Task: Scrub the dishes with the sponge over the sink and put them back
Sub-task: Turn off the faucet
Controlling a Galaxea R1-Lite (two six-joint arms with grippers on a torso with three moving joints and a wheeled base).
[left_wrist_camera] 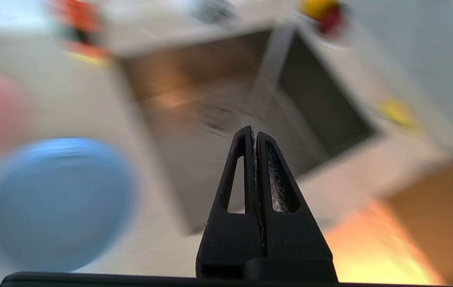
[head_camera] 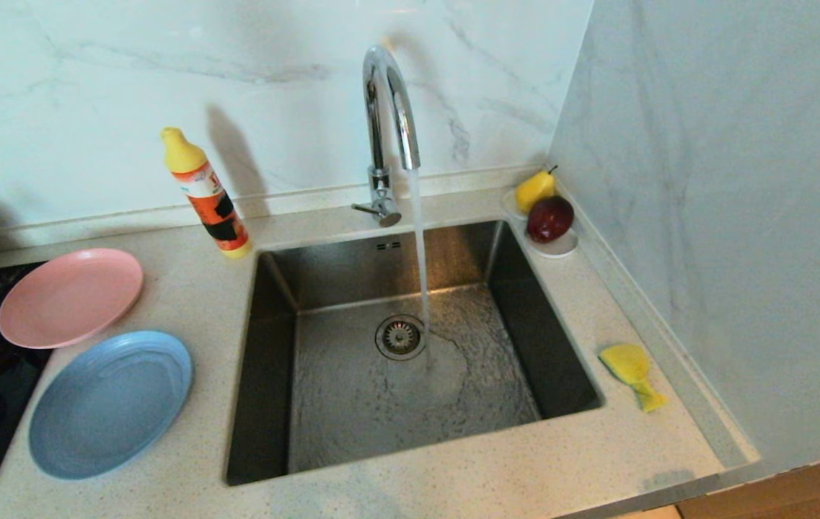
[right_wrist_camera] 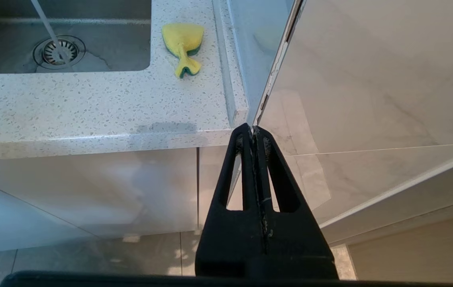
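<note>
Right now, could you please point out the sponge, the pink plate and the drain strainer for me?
sponge (head_camera: 626, 364): head view, on its broad yellow face.
pink plate (head_camera: 71, 295): head view, on its flat centre.
drain strainer (head_camera: 400, 336): head view, on its perforated middle.

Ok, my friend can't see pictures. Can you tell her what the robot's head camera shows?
Water runs from the tap into the empty sink. A pink plate and a blue plate lie on the counter to its left, and a yellow sponge lies to its right. Neither arm shows.
</note>
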